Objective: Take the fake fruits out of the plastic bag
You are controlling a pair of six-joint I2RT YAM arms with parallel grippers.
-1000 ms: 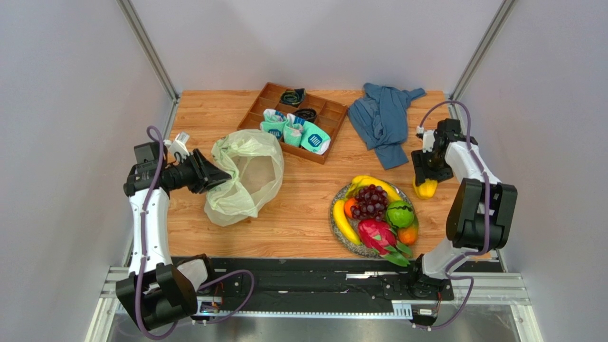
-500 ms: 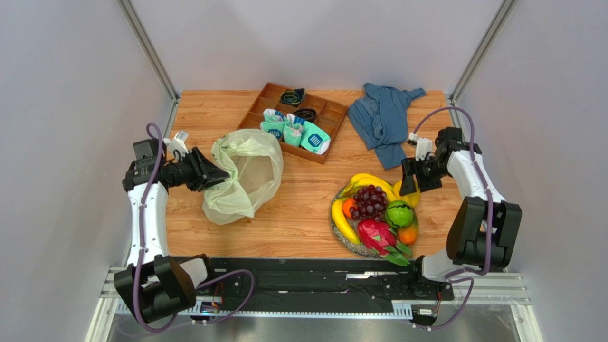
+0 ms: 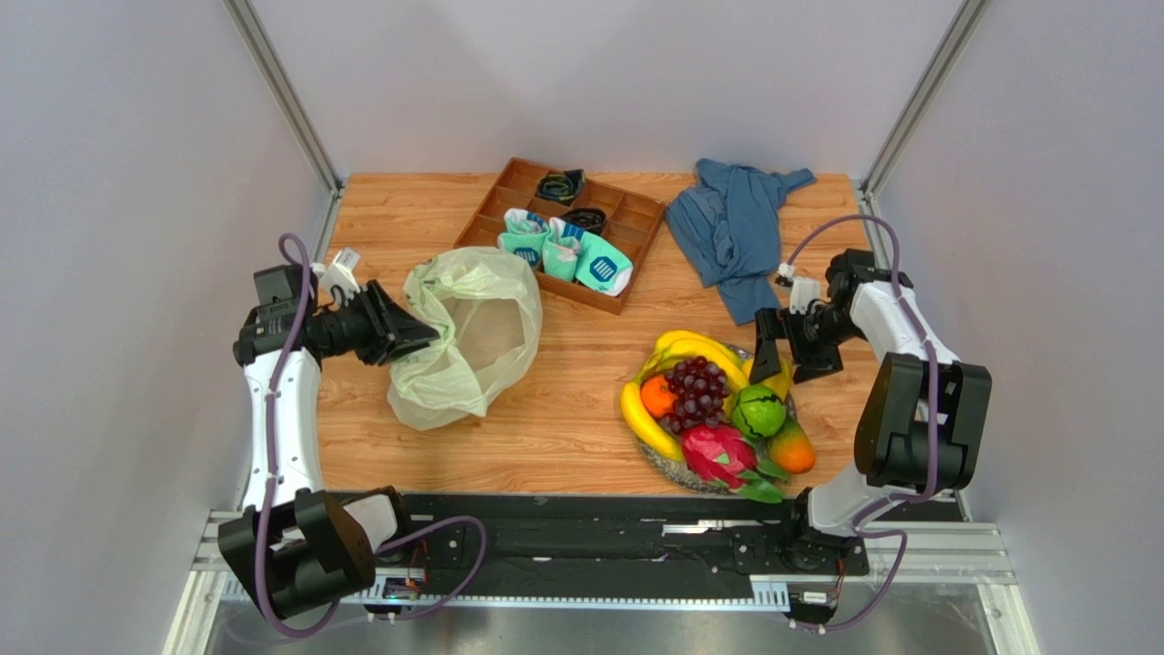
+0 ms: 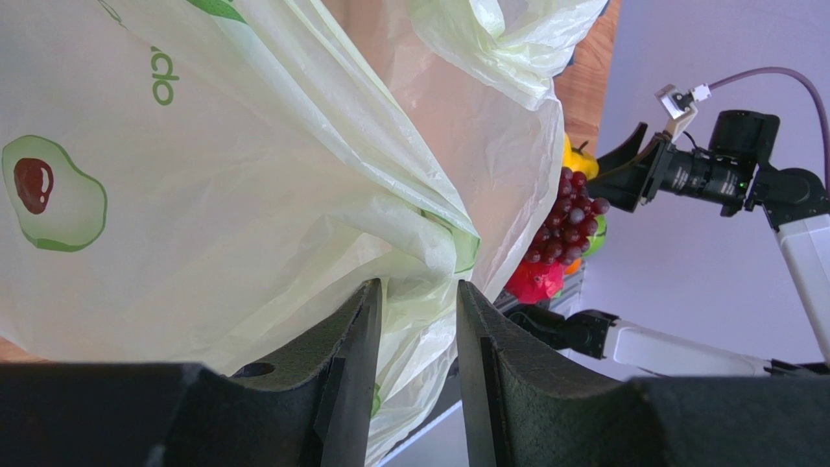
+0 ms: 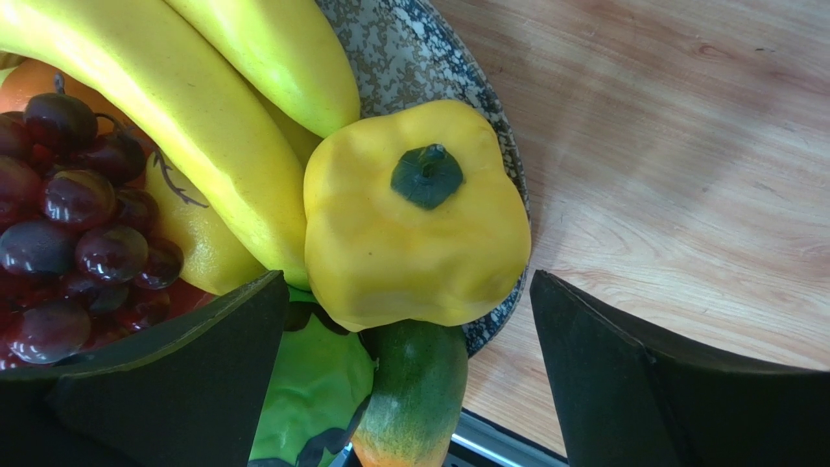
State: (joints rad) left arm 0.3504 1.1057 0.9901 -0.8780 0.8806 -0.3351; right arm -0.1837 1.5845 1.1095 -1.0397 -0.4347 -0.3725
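The left claw grips the plastic bag; the right claw stands wide at the fake fruits.

From above, the bag lies slumped on the left of the table, near a wooden tray, and the fruits are heaped on a speckled plate at the front right, well apart from the bag. A blue cloth lies at the back right. The left wrist view shows the two fingers narrow, clamped on a fold of the bag's thin film. In the right wrist view the fingers are spread far apart on either side of a yellow pepper. It rests on the plate's rim against the bananas, beside the watermelon.
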